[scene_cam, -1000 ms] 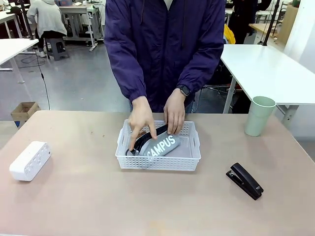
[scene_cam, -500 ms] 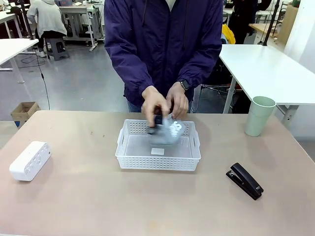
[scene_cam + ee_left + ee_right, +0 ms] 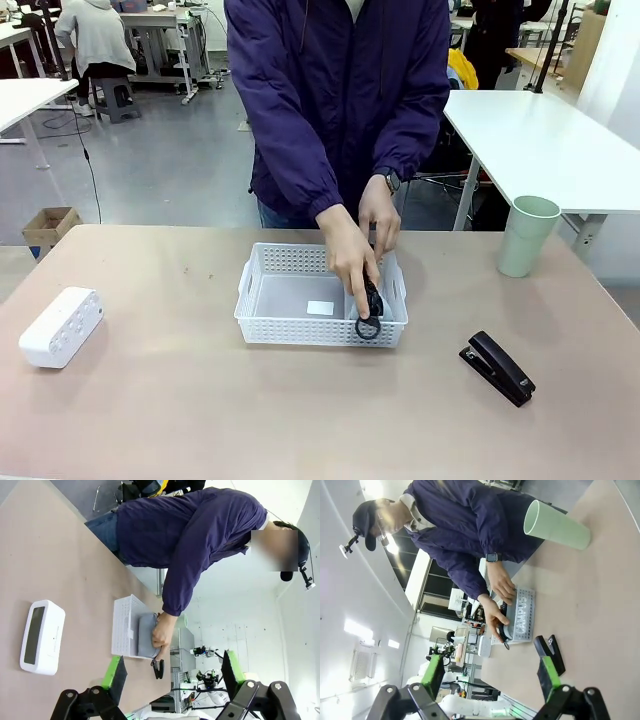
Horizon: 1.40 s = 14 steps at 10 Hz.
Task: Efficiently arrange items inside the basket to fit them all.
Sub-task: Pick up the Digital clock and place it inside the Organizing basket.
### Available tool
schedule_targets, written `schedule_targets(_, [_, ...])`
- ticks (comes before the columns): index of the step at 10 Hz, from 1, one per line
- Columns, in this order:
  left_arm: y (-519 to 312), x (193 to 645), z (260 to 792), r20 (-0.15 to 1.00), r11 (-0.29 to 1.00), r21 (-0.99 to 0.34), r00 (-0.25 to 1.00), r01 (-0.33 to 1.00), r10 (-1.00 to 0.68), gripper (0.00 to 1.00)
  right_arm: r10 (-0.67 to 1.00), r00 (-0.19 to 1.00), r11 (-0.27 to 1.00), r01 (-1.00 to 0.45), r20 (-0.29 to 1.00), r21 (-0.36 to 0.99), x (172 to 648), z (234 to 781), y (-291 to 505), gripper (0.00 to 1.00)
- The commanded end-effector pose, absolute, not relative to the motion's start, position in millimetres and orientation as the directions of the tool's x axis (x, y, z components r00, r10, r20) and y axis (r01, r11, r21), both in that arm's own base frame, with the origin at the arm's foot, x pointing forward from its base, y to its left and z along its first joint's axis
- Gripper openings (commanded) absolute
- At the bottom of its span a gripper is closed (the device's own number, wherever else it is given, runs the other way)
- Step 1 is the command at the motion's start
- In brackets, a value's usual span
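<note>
The grey CAMPUS pouch (image 3: pixel 520 616) sits at the right end of the white basket (image 3: pixel 300 332), apparently stood on edge against that wall. Both of the person's hands (image 3: pixel 352 258) press it in, and its black strap (image 3: pixel 368 324) loops over the near corner. To do this well, I'd say, the strap should be tucked down flat, leaving the basket's left floor free for the rest. Outside lie the white box (image 3: pixel 60 326) far left, the stapler (image 3: pixel 497 367) near right and the green cup (image 3: pixel 527 235) far right. The left gripper (image 3: pixel 172 675) and right gripper (image 3: pixel 490 677) hang spread wide, holding nothing.
</note>
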<state>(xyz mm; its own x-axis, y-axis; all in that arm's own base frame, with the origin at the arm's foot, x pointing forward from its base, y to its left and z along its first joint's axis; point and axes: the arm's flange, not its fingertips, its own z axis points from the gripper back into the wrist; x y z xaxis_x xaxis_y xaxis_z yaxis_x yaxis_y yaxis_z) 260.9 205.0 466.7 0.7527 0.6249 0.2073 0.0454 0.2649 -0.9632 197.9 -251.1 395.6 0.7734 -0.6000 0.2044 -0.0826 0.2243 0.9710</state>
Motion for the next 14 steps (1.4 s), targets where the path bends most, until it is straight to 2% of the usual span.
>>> schedule_targets(1, [206.9, 259.5, 468.4, 0.198, 0.37, -0.924, 0.705, -0.098, 0.681, 1.0, -0.602, 0.763, 0.228, -0.118, 0.236, 0.966, 199.9, 396.6, -252.5, 1.0])
schedule_targets(2, [192.3, 264.5, 477.0, 0.187, 0.463, -0.871, 0.763, -0.162, 0.619, 1.0, -0.602, 0.763, 0.228, -0.118, 0.236, 0.966, 199.9, 396.6, -252.5, 1.0])
schedule_targets(3, [169.3, 272.9, 488.9, 0.218, 0.609, -0.762, 0.797, -0.221, 0.563, 1.0, -0.602, 0.763, 0.228, -0.118, 0.236, 0.966, 199.9, 396.6, -252.5, 1.0])
schedule_targets(5, [115.0, 293.4, 513.2, 0.294, 0.793, -0.577, 0.856, -0.196, 0.425, 1.0, -0.602, 0.763, 0.228, -0.118, 0.236, 0.966, 199.9, 396.6, -252.5, 1.0])
schedule_targets(6, [88.0, 307.3, 519.2, 0.298, 0.881, -0.428, 0.889, -0.201, 0.347, 1.0, -0.602, 0.763, 0.228, -0.118, 0.236, 0.966, 199.9, 396.6, -252.5, 1.0])
schedule_targets(9, [45.2, 332.7, 521.4, 0.288, 0.977, -0.062, 0.934, -0.203, 0.212, 1.0, -0.602, 0.763, 0.228, -0.118, 0.236, 0.966, 199.9, 396.6, -252.5, 1.0])
schedule_targets(10, [33.2, 338.3, 513.6, 0.268, 0.983, 0.088, 0.954, -0.163, 0.135, 1.0, -0.602, 0.763, 0.228, -0.118, 0.236, 0.966, 199.9, 396.6, -252.5, 1.0])
schedule_targets(11, [24.5, 343.4, 505.9, 0.239, 0.983, 0.18, 0.971, -0.029, -0.016, 1.0, -0.602, 0.763, 0.228, -0.118, 0.236, 0.966, 199.9, 396.6, -252.5, 1.0])
schedule_targets(12, [17.1, 347.8, 501.9, 0.237, 0.98, 0.194, 0.967, 0.047, -0.093, 1.0, -0.602, 0.763, 0.228, -0.118, 0.236, 0.966, 199.9, 396.6, -252.5, 1.0])
schedule_targets(14, [9.2, 349.5, 505.7, 0.317, 0.983, 0.053, 0.93, 0.177, -0.184, 1.0, -0.602, 0.763, 0.228, -0.118, 0.236, 0.966, 199.9, 396.6, -252.5, 1.0])
